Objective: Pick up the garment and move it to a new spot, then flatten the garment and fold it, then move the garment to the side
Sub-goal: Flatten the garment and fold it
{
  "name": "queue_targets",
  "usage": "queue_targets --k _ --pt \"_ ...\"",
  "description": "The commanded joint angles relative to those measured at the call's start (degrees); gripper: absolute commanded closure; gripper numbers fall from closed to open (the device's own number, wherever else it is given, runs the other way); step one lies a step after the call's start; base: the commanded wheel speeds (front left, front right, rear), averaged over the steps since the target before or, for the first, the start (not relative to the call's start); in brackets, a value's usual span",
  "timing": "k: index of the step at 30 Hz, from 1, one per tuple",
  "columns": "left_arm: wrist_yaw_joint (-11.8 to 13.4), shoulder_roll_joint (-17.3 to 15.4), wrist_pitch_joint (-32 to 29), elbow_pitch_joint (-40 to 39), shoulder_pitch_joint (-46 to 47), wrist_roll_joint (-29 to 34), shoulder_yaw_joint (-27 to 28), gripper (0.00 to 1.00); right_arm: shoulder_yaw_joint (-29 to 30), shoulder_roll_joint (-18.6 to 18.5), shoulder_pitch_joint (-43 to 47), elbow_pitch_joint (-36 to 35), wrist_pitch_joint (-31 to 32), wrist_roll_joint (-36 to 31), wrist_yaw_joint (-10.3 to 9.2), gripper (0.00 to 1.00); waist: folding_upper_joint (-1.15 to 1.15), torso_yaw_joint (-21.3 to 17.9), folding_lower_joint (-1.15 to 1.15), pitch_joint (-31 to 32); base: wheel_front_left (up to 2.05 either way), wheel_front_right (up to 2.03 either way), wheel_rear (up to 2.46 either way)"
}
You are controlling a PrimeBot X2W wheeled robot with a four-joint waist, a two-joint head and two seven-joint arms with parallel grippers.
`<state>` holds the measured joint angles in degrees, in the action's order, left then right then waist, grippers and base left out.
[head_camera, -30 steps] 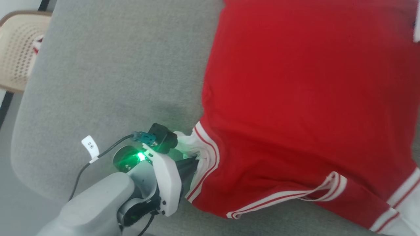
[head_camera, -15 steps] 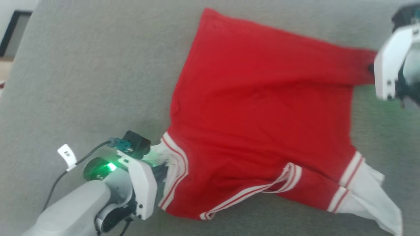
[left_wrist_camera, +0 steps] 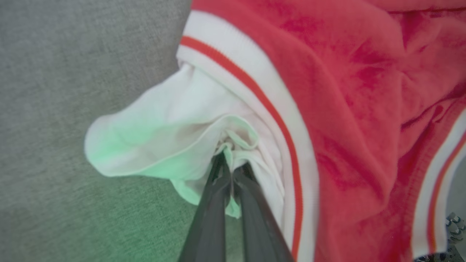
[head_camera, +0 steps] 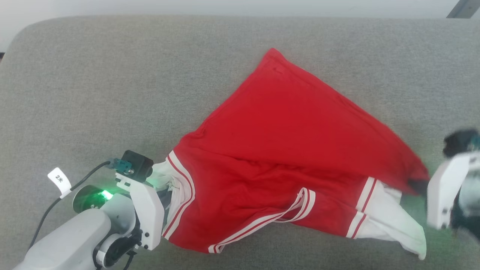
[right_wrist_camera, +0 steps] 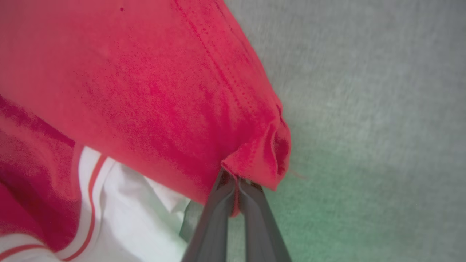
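Note:
The garment (head_camera: 288, 150), a red T-shirt with white sleeves and striped trim, lies plain red side up across a grey cushion, with no lettering showing. My left gripper (head_camera: 167, 193) is shut on its bunched white left sleeve (left_wrist_camera: 189, 145); the dark fingers (left_wrist_camera: 218, 203) pinch the cloth. My right gripper (head_camera: 416, 185) is shut on a red hem corner (right_wrist_camera: 262, 160) near the right white sleeve (head_camera: 397, 221); in the right wrist view the gripper (right_wrist_camera: 235, 182) clamps that folded corner. The shirt is pulled into a skewed fan between the two grips.
The grey cushion (head_camera: 112, 93) spreads wide to the left and behind the shirt. Its rounded far edge meets a pale wall (head_camera: 187, 5). A cable with a white tag (head_camera: 60, 180) hangs off my left wrist.
The head camera has swung, so the whole scene shifted and the basket left the picture. My right gripper dragged the red hem corner down toward the right sleeve. The left grip stayed on the sleeve.

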<state>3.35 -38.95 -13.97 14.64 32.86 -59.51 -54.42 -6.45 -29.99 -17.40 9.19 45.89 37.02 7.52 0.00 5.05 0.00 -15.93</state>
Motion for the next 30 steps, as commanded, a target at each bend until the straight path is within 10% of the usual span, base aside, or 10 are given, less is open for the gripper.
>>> queue_targets --k 1,9,12,14,30 --pt "0.4 0.2 -0.1 -0.4 -0.8 -0.1 0.1 1.00 2.0 2.5 3.6 -1.8 0.1 -1.0 -0.06 1.00 0.00 -0.2 0.00 0.2 0.00 0.00 0.00" --pt "0.8 0.2 -0.3 -0.8 -0.9 -0.1 -0.2 1.00 6.8 12.1 10.9 -1.7 -3.0 -6.4 -0.02 1.00 0.00 -0.8 0.00 0.4 0.00 0.00 0.00" --pt "0.7 0.3 -0.3 -0.8 -1.0 -0.2 -0.3 1.00 6.0 12.5 10.4 0.1 -3.5 -8.3 -0.02 0.53 0.00 -1.0 0.00 0.7 0.00 0.00 0.00" --pt "0.7 0.4 -0.2 -0.7 -1.2 -0.2 -0.4 1.00 5.6 12.3 9.8 0.0 -3.1 -8.5 -0.02 0.00 0.00 -1.2 0.00 1.0 0.00 0.00 0.00" --pt "1.6 1.0 -1.0 -2.8 -0.9 0.5 -1.5 1.00 3.2 7.3 0.6 -17.8 -2.4 -10.1 -0.03 0.00 0.00 1.1 0.00 1.7 0.00 0.00 0.00"
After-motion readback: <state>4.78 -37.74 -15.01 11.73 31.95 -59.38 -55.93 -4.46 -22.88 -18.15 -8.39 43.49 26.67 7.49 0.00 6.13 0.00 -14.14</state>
